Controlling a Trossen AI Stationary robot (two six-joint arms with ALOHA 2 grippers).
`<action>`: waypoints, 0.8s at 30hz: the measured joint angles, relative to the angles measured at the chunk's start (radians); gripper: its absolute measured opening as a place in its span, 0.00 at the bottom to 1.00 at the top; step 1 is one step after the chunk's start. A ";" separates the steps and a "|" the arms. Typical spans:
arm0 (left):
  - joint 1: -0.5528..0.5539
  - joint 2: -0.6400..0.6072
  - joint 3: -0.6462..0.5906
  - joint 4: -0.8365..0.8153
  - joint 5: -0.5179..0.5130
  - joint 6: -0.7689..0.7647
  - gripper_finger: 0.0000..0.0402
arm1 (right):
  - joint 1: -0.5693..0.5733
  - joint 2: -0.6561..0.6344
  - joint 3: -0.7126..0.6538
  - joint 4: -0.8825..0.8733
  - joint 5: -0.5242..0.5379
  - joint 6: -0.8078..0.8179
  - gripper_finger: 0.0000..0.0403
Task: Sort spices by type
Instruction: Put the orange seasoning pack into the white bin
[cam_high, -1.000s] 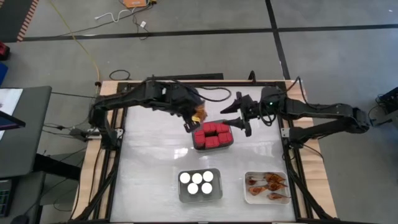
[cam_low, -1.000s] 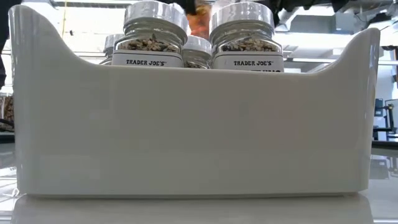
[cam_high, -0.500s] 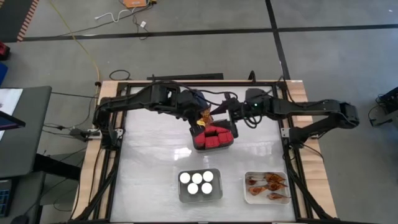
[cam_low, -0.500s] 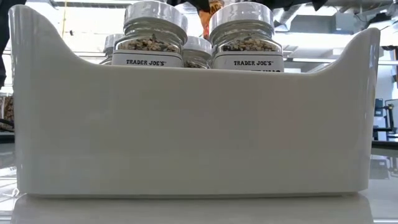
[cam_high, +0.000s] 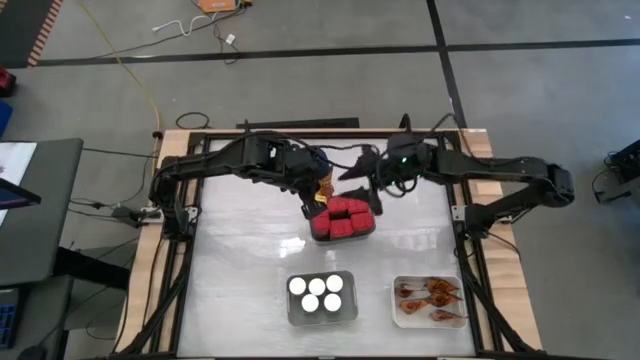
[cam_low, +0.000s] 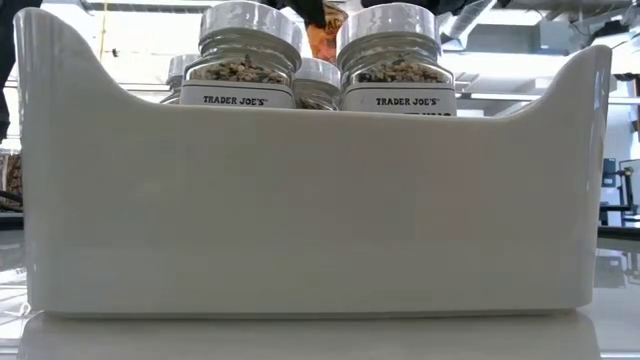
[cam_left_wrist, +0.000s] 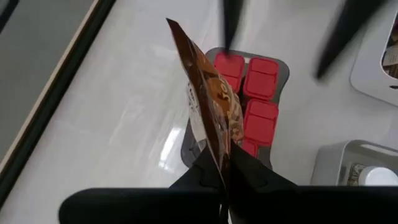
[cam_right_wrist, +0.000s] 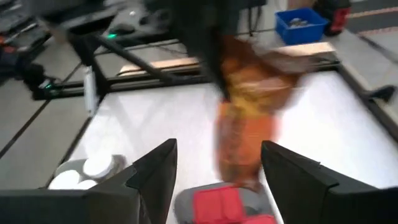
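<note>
My left gripper (cam_high: 317, 196) is shut on an orange-brown spice packet (cam_left_wrist: 208, 93), which hangs over the far left part of the grey tray (cam_high: 372, 232) of red boxy containers (cam_high: 342, 217). My right gripper (cam_high: 358, 186) is open just right of the packet. The packet (cam_right_wrist: 245, 124) shows ahead of its fingers, apart from them. Small clear jars with white lids (cam_high: 317, 293) stand in a grey tray at the near middle. More packets (cam_high: 428, 295) lie in a white tray (cam_high: 398, 318) at the near right. My left gripper pinches one end of the packet (cam_left_wrist: 217, 152) between its two fingers. The fingers slant down from the table's left side. In the left wrist view the packet is edge-on and reaches away past the fingertips. It hangs lifted clear above the red containers.
Black frame rails (cam_high: 190, 230) run along the table's left, right and far sides. In the low view the jar tray's white wall (cam_low: 310, 210) fills the picture. Bare white table (cam_high: 240, 260) lies left of the trays.
My right gripper has moved toward the table's left edge, up to the packet held by my left gripper, and has stayed open. The packet stays lifted over the red containers.
</note>
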 joint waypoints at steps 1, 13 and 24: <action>0.000 0.000 0.000 0.003 0.000 0.000 0.00 | -0.012 -0.013 0.002 -0.015 0.000 0.000 0.65; -0.002 0.000 0.000 0.079 0.027 0.058 0.00 | -0.024 0.000 0.001 0.038 -0.023 -0.044 0.65; 0.001 0.000 -0.001 0.086 0.032 0.062 0.00 | 0.019 0.067 0.001 0.113 -0.053 -0.044 0.60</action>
